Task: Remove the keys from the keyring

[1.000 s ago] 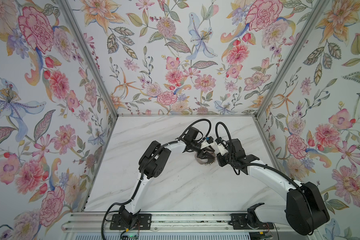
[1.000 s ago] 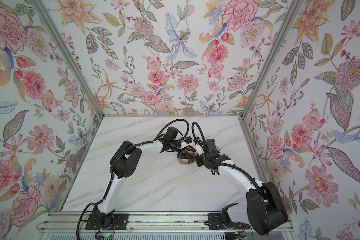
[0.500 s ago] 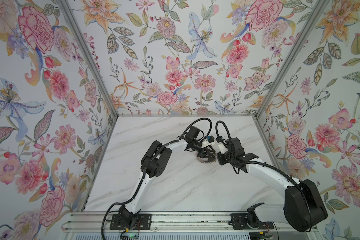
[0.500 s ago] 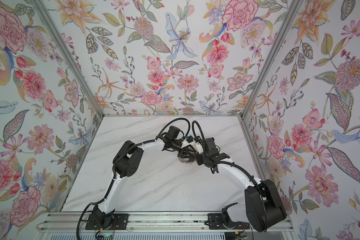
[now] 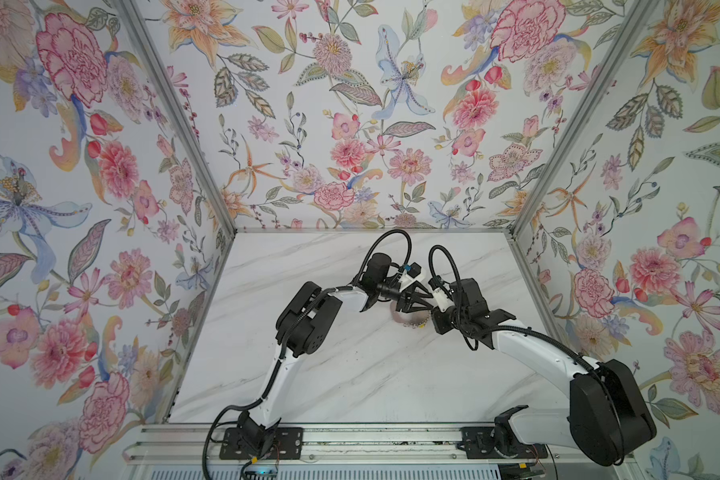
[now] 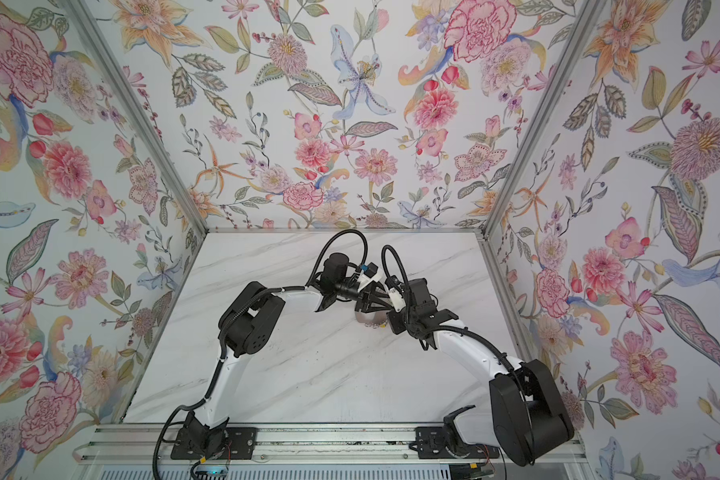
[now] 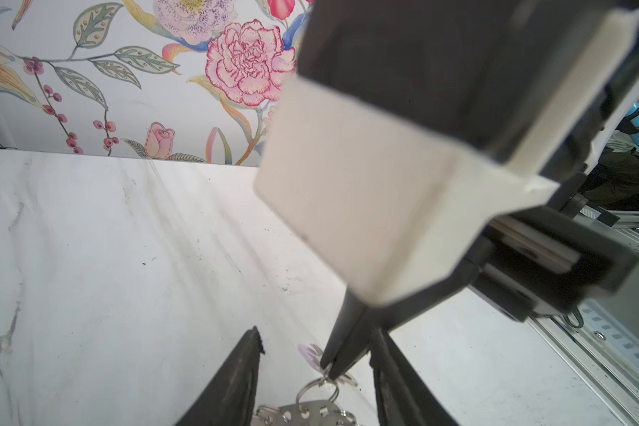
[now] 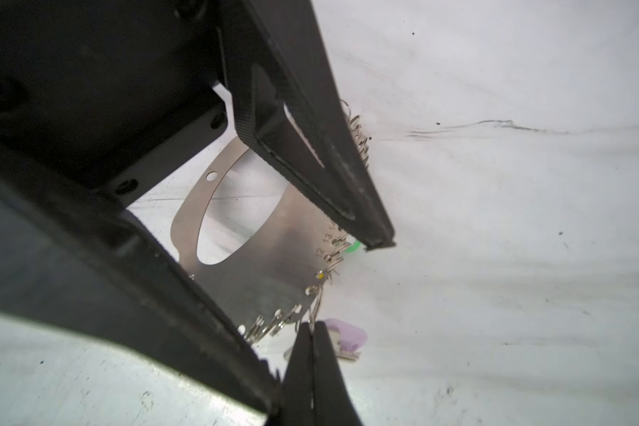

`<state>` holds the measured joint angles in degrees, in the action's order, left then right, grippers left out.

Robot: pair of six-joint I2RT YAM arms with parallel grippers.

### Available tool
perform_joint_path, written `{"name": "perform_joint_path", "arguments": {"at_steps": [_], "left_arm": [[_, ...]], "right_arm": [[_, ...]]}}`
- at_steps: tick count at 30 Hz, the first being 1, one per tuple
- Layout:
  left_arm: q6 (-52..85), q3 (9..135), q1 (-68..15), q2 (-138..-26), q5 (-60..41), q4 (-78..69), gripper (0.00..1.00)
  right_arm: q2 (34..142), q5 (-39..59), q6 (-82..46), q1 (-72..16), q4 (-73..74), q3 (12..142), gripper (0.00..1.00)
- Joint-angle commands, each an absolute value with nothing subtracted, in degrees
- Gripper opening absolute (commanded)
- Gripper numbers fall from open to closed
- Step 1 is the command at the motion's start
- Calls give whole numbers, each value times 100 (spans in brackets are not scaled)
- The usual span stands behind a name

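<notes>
Hardly anything shifted: two arms (image 5: 300,320) still meet over table (image 5: 350,374) middle, well apart from walls (image 5: 350,124). One keyring (image 8: 273,236) between half-spread fingers of left gripper (image 8: 325,306); clamped or not, cannot tell. Tips of right gripper (image 8: 312,328) pinched on one wire ring (image 8: 316,306) at plate edge. Three keys (image 8: 347,356) show: lilac tag (image 8: 347,333), green tag (image 8: 354,246), yellow tag.

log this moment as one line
left gripper: straddling keyring, grip unclear | right gripper: shut on wire ring of lilac-tagged key | status: key not off
</notes>
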<state>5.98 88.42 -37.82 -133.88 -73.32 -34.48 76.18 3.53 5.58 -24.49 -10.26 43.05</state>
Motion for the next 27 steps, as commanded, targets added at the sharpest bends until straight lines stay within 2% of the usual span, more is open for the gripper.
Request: {"name": "perform_joint_path", "arguments": {"at_steps": [1, 7, 19, 27], "left_arm": [[345, 8868, -3780, -13201, -7377, -3229, 52], [-2425, 10125, -3852, -13518, -6780, 584, 53], [-2720, 10564, -3782, -13844, -7110, 1243, 51], [-4013, 11944, -3801, -14454, -7060, 3560, 48]], "right_arm": [[7450, 507, 580, -2418, -888, 4271, 2], [7500, 626, 568, -2382, -835, 4247, 2], [7426, 658, 562, -2352, -799, 4166, 2], [7396, 691, 572, -2345, -738, 4140, 2]]}}
